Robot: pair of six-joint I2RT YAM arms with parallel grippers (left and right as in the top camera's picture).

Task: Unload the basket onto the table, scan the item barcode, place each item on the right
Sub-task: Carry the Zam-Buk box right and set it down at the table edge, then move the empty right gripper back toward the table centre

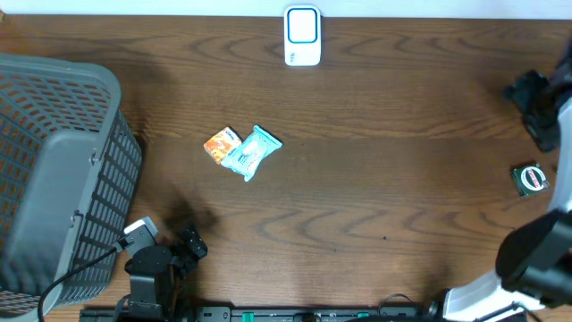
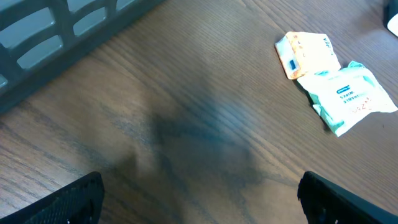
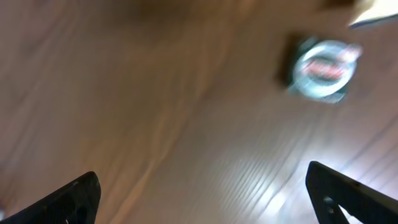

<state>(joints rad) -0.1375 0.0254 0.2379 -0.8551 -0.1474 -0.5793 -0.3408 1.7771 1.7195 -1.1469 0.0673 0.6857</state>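
- Jaws on both arms stand spread wide and hold nothing. The left jaws hang over the surface (image 1: 375,197) at 7 o'clock, the right jaws at 3 o'clock.
- Four possible items lie flat. The wipes (image 1: 253,152) and the packet (image 1: 221,144) touch each other just toward 10 o'clock from centre. A small square green pack sits at 3 o'clock, near the right jaws.
- The scanner (image 1: 302,36) stands at 12 o'clock, well apart from all four, and the basket (image 1: 112,179) fills 9 o'clock.
- The wipes look like a soft film pouch: light, crinkly and probably slick, so a hard squeeze would likely buckle it. It is best pinched across its narrow width near an end seal, leaving the printed faces free.
- The packet looks thin and light. Taking its 9 o'clock edge, away from the wipes, should avoid dragging both.
- The green pack looks small, rigid and low, but the right wrist view is too blurred to tell its material. A pinch across two opposite sides seems safest, since a shallow edge could slip out.
- No barcode can be made out on any item.
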